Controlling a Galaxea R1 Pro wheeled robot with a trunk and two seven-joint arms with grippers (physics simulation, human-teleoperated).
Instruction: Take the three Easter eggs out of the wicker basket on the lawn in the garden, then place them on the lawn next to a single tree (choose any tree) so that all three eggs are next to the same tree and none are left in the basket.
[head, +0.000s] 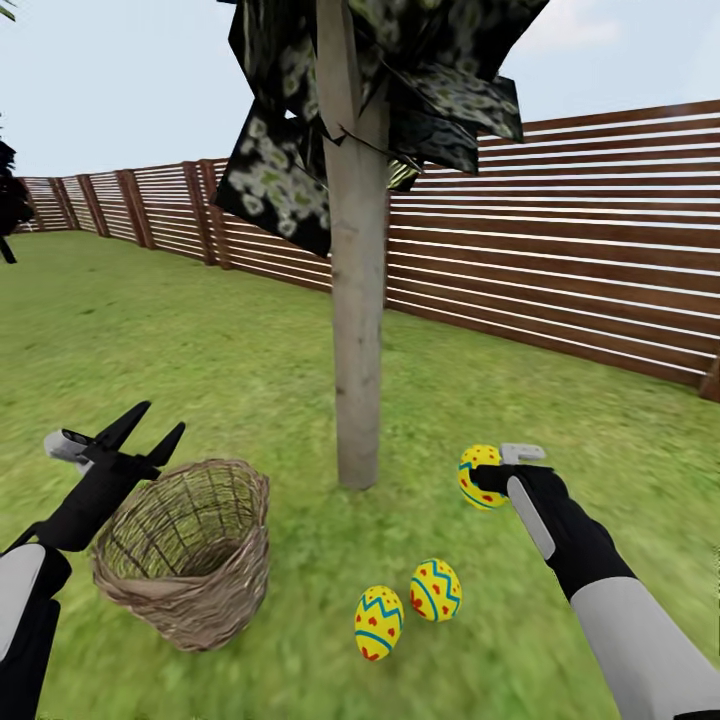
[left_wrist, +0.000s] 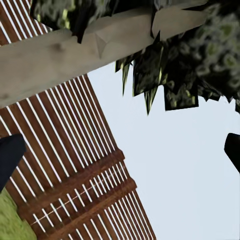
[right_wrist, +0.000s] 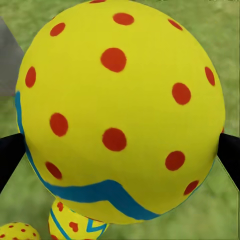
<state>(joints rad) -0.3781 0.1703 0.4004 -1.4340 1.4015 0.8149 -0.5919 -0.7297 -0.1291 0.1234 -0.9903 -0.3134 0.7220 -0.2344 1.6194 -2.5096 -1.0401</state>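
Holding an egg (head: 478, 476), the right gripper (head: 487, 478) was clamped around it; lowering gently beside the tree (head: 358, 330) seemed smartest. Left fingers (head: 128, 424) were spread, empty.

We see the tree (head: 358, 300) trunk run out the head view's top, crown cut off. Fence (head: 560, 250) runs off the right edge. Held egg (head: 478, 478) is partly covered by the right claw (head: 487, 476). In the right wrist view that egg (right_wrist: 120, 110) hides most of the lawn (right_wrist: 220, 210), and the two eggs beneath are cut: one (right_wrist: 75, 225) by the held egg and bottom edge, one (right_wrist: 17, 232) by the corner. Basket (head: 190, 550) interior bottom: can't tell through the weave. Left claw fingertips (left_wrist: 10, 157) clipped at left wrist view's edges.
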